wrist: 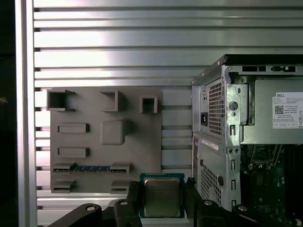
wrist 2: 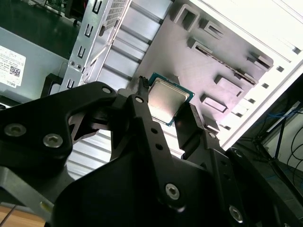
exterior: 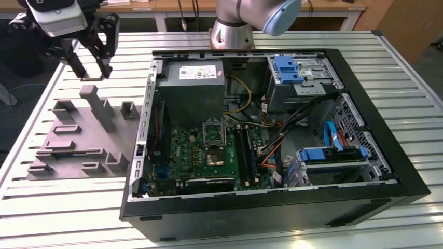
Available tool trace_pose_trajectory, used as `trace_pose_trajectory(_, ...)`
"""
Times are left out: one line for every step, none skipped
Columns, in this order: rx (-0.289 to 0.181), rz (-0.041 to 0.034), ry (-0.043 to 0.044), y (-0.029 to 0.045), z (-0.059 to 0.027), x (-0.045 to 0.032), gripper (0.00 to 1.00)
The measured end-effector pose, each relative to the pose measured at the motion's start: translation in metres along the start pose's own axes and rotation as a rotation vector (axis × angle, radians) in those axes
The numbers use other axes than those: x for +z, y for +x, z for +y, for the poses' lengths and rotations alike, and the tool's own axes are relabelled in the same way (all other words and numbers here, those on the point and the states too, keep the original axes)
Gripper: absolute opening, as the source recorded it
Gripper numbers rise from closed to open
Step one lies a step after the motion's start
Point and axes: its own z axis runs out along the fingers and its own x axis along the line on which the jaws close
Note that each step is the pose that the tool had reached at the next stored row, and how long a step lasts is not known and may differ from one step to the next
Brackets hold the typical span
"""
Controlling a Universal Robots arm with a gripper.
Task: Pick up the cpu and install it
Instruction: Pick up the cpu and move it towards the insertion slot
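over the ribbed metal table (wrist: 142,47), the black gripper (exterior: 93,73) clamps the cpu (wrist: 162,196) — flat, square, silvery-topped.

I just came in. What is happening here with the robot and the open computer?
A single robot arm is fitting a cpu into an open computer case. Its gripper is shut on the cpu and holds the small chip by its edges between the two fingers. In the exterior view the gripper hangs over the slatted table by the grey parts tray, to the exterior view's left of the case. The chip is in the air and not yet over the green board inside the case.
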Motion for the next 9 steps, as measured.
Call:
trace_pose_trajectory(0.000, 0.0000, 0.0000, -0.0022, 0.0001, 0.0000, 0.47)
trace_pose_trajectory(0.000, 0.0000, 0.0000, -0.0023, 0.0001, 0.0000, 0.47)
trace_pose_trajectory(0.000, 0.0000, 0.0000, -0.0025, 0.0001, 0.0000, 0.47)
trace_pose_trajectory(0.000, 0.0000, 0.0000, -0.0027, 0.0001, 0.0000, 0.47)
trace_pose_trajectory(0.000, 0.0000, 0.0001, -0.0029, 0.0001, 0.0000, 0.47)
trace_pose_trajectory(0.000, 0.0000, 0.0000, -0.0031, 0.0001, 0.0000, 0.47)
trace_pose_trajectory(0.000, 0.0000, 0.0001, -0.0033, 0.0001, 0.0000, 0.47)
trace_pose_trajectory(0.000, 0.0000, 0.0000, -0.0038, 0.0001, 0.0000, 0.47)
trace_pose_trajectory(0.000, 0.0000, 0.0000, -0.0039, 0.0001, 0.0000, 0.47)
